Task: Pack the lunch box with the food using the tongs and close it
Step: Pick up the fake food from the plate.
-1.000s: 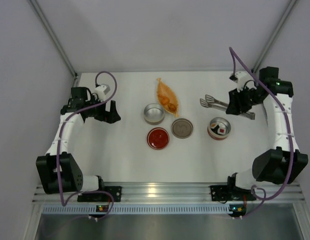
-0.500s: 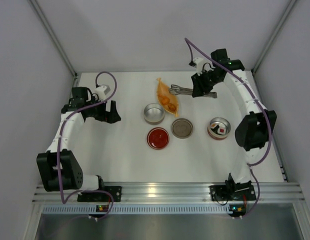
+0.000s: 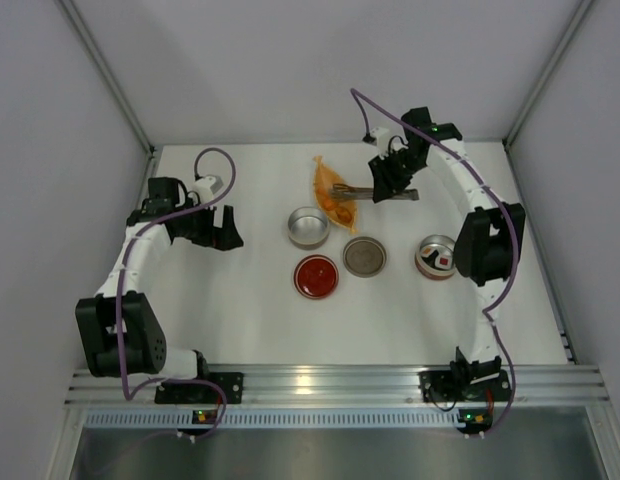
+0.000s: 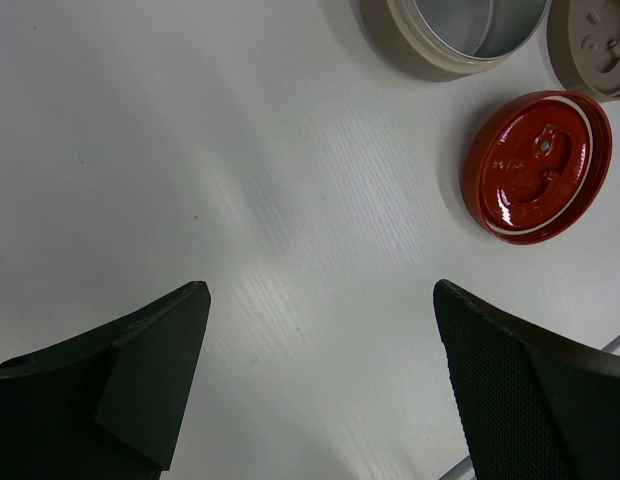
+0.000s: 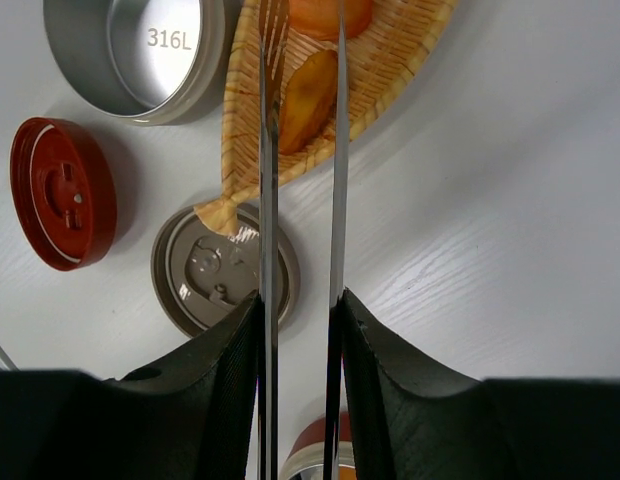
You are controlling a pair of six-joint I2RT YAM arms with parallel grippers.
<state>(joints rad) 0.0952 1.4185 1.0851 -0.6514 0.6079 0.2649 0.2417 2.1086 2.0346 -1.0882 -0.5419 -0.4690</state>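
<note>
My right gripper (image 5: 300, 305) is shut on the silver tongs (image 5: 339, 150), squeezing their two arms. The tongs (image 3: 355, 189) reach left over the orange leaf-shaped dish (image 3: 325, 180). An orange-brown food lump (image 5: 308, 100) lies in the dish (image 5: 390, 60) between the tong tips, and a second lump (image 5: 330, 12) sits beyond it. The lunch box's empty steel bowl (image 3: 308, 226) stands just left of the dish. Another steel bowl (image 3: 437, 256) holding white pieces with red, orange and black is partly hidden by the right arm. My left gripper (image 3: 222, 228) hangs open over bare table at the left, nothing between its fingers (image 4: 150, 360).
A red lid (image 3: 317, 276) and a tan lid (image 3: 364, 256) lie in front of the steel bowl (image 5: 140, 50). In the left wrist view the red lid (image 4: 538, 165) and the bowl's rim (image 4: 420, 60) sit at the upper right. White walls enclose the table.
The right arm swung from the back right leftward, carrying the tongs until their tips are over the dish. Its jaws narrowed slightly. The left arm hardly moved.
</note>
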